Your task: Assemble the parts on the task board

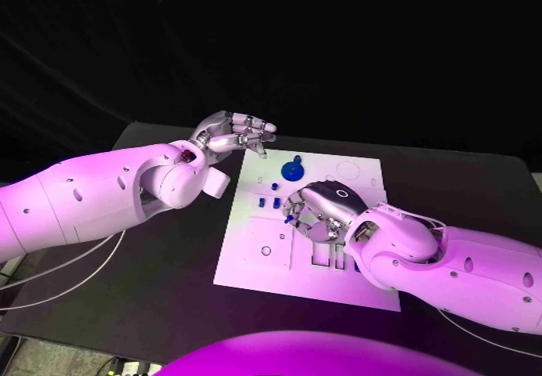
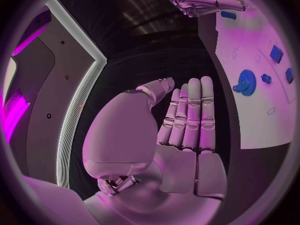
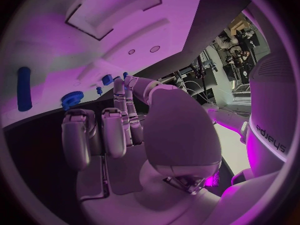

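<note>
Head view: white rectangular task board lies at the centre of the black table, long axis running roughly 12 to 6 o'clock.

Left hand hovers just off the board's 11 o'clock corner, over bare table. Fingers curled loosely inward in the head view. In the left wrist view the same hand shows its fingers straight and side by side, thumb apart, palm bare; it holds nothing.

Right hand sits over the middle of the board, back of the hand upward, fingers bent down toward the board surface. A small blue piece shows at its fingertips on the 9 o'clock side. Cannot tell from this angle whether the fingers pinch it or merely stand beside it. The right wrist view shows the hand with its fingers bent and nothing visible against the palm.

Parts on the board:
- blue toothed gear wheel toward the 12 o'clock end, just beyond the right hand; also seen in the left wrist view.
- two short blue upright pegs near the 9 o'clock edge, close to the right hand's fingers.
- blue cylindrical rod seen in the right wrist view, lying flat on the board, well apart from the gear.
</note>
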`<move>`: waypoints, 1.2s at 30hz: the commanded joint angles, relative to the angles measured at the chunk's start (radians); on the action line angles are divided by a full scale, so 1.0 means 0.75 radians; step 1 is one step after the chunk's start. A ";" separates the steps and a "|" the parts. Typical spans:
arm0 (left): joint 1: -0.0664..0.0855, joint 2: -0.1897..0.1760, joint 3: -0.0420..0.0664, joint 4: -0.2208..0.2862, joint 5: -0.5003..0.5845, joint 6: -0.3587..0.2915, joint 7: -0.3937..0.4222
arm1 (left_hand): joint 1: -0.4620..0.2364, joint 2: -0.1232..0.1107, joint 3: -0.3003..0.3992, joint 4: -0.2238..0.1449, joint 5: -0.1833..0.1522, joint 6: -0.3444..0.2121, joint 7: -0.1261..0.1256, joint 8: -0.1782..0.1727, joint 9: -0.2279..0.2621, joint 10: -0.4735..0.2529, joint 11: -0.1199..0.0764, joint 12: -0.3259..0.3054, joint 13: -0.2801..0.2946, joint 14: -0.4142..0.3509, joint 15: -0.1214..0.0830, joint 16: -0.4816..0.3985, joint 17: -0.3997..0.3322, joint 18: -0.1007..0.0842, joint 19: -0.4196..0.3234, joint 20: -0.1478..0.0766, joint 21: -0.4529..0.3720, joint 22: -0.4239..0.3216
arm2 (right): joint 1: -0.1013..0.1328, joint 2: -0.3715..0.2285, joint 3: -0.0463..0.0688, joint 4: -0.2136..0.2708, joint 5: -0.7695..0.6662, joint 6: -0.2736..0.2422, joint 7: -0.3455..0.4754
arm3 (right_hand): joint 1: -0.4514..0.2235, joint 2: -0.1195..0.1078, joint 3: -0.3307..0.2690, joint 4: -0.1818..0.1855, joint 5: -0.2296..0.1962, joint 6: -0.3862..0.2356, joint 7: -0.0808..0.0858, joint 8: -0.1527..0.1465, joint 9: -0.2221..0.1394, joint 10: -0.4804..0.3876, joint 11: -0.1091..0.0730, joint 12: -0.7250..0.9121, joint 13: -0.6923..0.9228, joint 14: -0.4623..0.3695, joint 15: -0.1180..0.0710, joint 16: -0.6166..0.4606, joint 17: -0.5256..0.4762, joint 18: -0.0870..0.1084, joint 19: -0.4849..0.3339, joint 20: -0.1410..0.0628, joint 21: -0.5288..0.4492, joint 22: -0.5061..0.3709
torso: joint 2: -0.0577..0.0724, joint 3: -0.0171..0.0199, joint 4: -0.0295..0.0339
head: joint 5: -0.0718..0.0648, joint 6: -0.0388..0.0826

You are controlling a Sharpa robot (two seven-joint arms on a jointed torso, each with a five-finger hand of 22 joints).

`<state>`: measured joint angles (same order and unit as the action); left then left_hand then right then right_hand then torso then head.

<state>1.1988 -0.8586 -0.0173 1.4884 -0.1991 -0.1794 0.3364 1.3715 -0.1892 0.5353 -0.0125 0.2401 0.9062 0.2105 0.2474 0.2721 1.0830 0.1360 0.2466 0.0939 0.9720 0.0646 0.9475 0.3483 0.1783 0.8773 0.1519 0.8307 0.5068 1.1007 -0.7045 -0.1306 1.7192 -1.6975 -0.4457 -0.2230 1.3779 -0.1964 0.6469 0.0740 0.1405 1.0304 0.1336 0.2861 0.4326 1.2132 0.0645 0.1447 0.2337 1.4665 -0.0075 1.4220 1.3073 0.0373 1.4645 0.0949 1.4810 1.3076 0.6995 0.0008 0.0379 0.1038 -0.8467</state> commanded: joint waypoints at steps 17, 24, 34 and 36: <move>0.001 0.002 0.001 0.000 0.006 0.025 -0.003 | 0.007 0.003 0.000 -0.009 0.004 -0.005 0.003 -0.005 -0.002 -0.005 0.005 -0.006 -0.002 -0.006 0.002 -0.008 -0.002 0.002 -0.010 0.001 0.003 0.003 | -0.025 0.031 -0.010 -0.017 0.004 0.086 0.014 | -0.020 0.005 -0.007 -0.002 -0.013 0.004 0.001 -0.001 0.002 0.005 0.001 -0.011 -0.002 0.073 -0.006 -0.004 0.054 -0.023 0.094 -0.005 0.006 0.303 | 0.000 0.0026 -0.0014 | 0.023 -0.025; 0.001 0.002 0.001 0.000 0.006 0.026 -0.004 | 0.007 0.003 0.000 -0.009 0.004 -0.005 0.003 -0.005 -0.002 -0.005 0.005 -0.006 -0.002 -0.006 0.002 -0.008 -0.002 0.002 -0.010 0.001 0.003 0.003 | -0.030 0.038 -0.012 -0.031 0.002 0.091 0.013 | -0.024 0.007 -0.009 -0.002 -0.022 0.003 0.001 -0.002 0.002 0.005 0.002 -0.013 -0.003 0.073 -0.006 -0.003 0.055 -0.024 0.095 -0.005 0.007 0.304 | 0.000 0.0023 -0.0007 | 0.022 -0.028; 0.001 0.000 0.001 0.000 0.006 0.028 -0.007 | 0.007 0.003 0.000 -0.009 0.004 -0.005 0.003 -0.005 -0.002 -0.005 0.005 -0.006 -0.002 -0.006 0.002 -0.008 -0.002 0.002 -0.010 0.001 0.003 0.003 | -0.035 0.042 -0.013 -0.040 -0.007 0.102 0.012 | -0.025 0.007 -0.009 -0.002 -0.025 0.003 0.000 -0.002 0.002 0.005 0.001 -0.014 -0.003 0.073 -0.006 -0.004 0.055 -0.024 0.096 -0.005 0.008 0.304 | -0.001 0.0008 -0.0002 | 0.022 -0.035; 0.001 -0.001 0.001 0.000 0.006 0.027 -0.008 | 0.007 0.003 0.000 -0.009 0.004 -0.005 0.003 -0.005 -0.002 -0.005 0.005 -0.006 -0.002 -0.006 0.002 -0.008 -0.002 0.002 -0.010 0.001 0.003 0.003 | -0.035 0.042 -0.013 -0.041 -0.008 0.104 0.012 | -0.025 0.007 -0.009 -0.002 -0.025 0.003 0.000 -0.002 0.002 0.005 0.001 -0.014 -0.003 0.073 -0.006 -0.004 0.055 -0.024 0.096 -0.005 0.008 0.304 | -0.001 0.0004 -0.0002 | 0.021 -0.035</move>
<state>1.1988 -0.8601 -0.0174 1.4870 -0.1991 -0.1754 0.3272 1.3714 -0.1892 0.5354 -0.0125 0.2401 0.9062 0.2104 0.2474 0.2724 1.0831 0.1359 0.2467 0.0941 0.9720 0.0646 0.9475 0.3485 0.1782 0.8773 0.1519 0.8307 0.5076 1.0754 -0.6740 -0.1403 1.6888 -1.6917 -0.3872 -0.2186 1.3711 -0.1897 0.6468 0.0741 0.1251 1.0232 0.1334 0.2797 0.4333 1.2132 0.0645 0.1410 0.2329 1.4665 -0.0075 1.4220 1.3077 0.0373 1.4645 0.0949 1.4809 1.3076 0.6995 0.0016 0.0377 0.1200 -0.8720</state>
